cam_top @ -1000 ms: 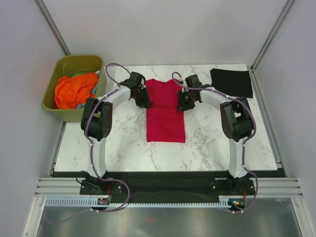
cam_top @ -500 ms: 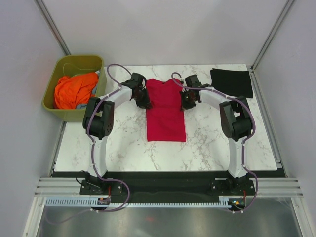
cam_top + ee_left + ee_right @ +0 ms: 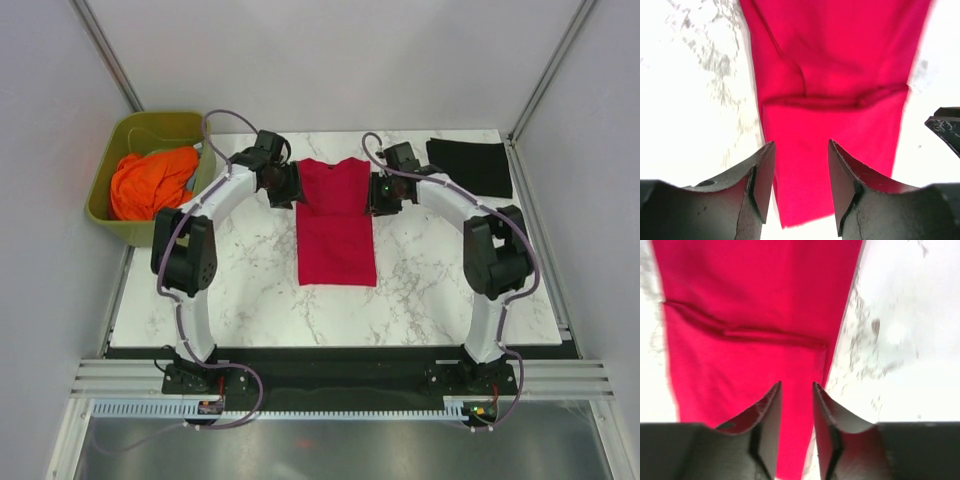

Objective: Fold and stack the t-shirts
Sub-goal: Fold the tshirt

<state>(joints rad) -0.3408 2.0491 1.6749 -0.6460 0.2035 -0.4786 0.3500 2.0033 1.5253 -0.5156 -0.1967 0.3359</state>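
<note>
- At the centre of the table [image 3: 230,290], the crimson t-shirt [image 3: 336,222] lies flat as a narrow strip, its long axis running top to bottom of the frame, collar toward the top.
- Left claw [image 3: 288,188] and right claw [image 3: 380,195] flank the collar end, jaws apart, holding nothing.
- Likely next: pinch both lower corners and fold them toward the collar.
- Black t-shirt [image 3: 470,167] lies folded at upper right.

Plain crimson red t-shirt [image 3: 336,228], black t-shirt [image 3: 470,167], olive-green tub [image 3: 128,232], orange cloth [image 3: 148,183], perhaps blue beneath, grey-veined white tabletop [image 3: 250,290]
</note>
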